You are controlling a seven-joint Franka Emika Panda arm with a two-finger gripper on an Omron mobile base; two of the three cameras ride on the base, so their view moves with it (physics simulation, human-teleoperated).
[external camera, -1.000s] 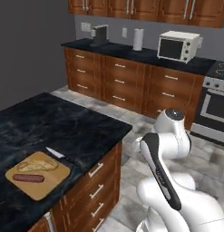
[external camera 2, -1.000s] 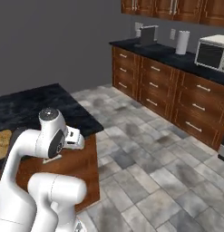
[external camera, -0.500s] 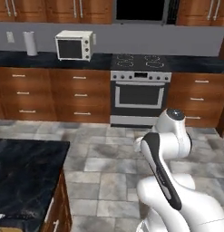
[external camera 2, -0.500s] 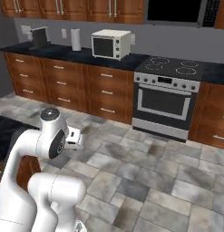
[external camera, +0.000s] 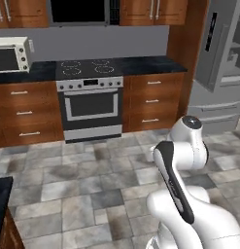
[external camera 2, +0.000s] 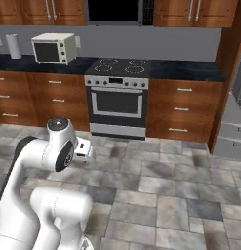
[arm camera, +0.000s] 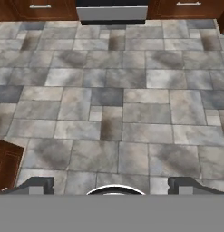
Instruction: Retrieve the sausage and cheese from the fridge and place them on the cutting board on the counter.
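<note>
Fridge stands far ahead and to the right of the gripper, whose fingers are spread wide, empty, over floor tiles. Judged step: travel. Next, reach its door handle; sausage and cheese unseen.

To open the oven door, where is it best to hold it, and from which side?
Probably the horizontal bar handle across the top of the oven door, near its middle. Come straight from the front, with one jaw above the bar and one below: the bar is long, thin and level, so a vertical pinch should fit it.
</note>
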